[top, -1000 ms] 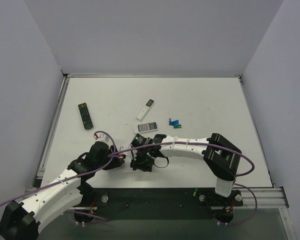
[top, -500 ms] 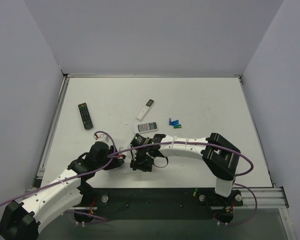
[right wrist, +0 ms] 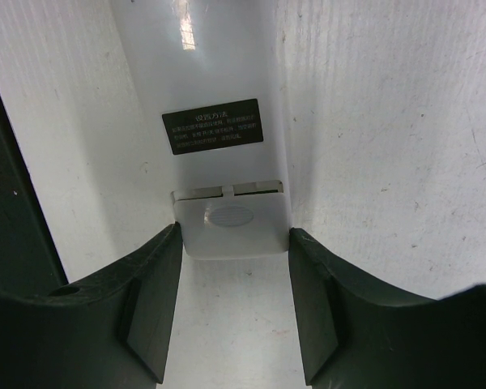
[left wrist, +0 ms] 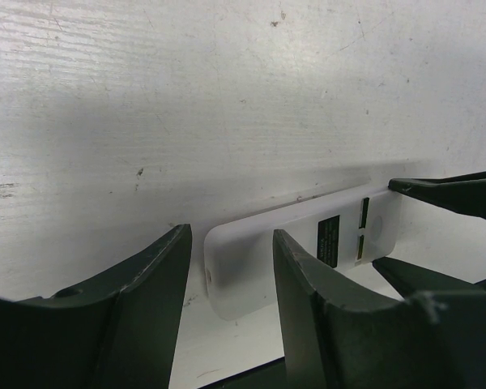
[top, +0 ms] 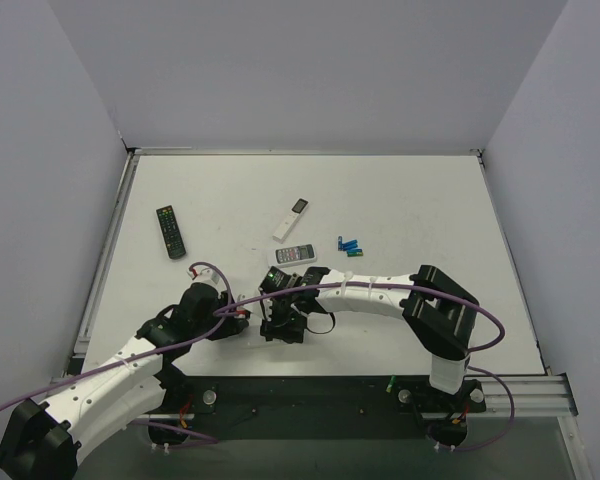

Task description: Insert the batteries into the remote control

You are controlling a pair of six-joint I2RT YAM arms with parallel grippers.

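When viewed from above: left gripper (top: 238, 322) and right gripper (top: 280, 326) facing each other near the front of the table (top: 430, 200), arms bent inward; batteries (top: 350, 246), blue and green, lying well beyond them, just beside a small remote (top: 296, 254). From left wrist: remote (left wrist: 241, 267) flat on table, white back up, rounded end between left fingers (left wrist: 138, 308), jaws half-spread, a sliver of table showing beside one finger, so not clamped. From right wrist: right fingers (right wrist: 150, 300) pressed against both long edges at the battery cover (right wrist: 233, 223) end, holding remote across its width.
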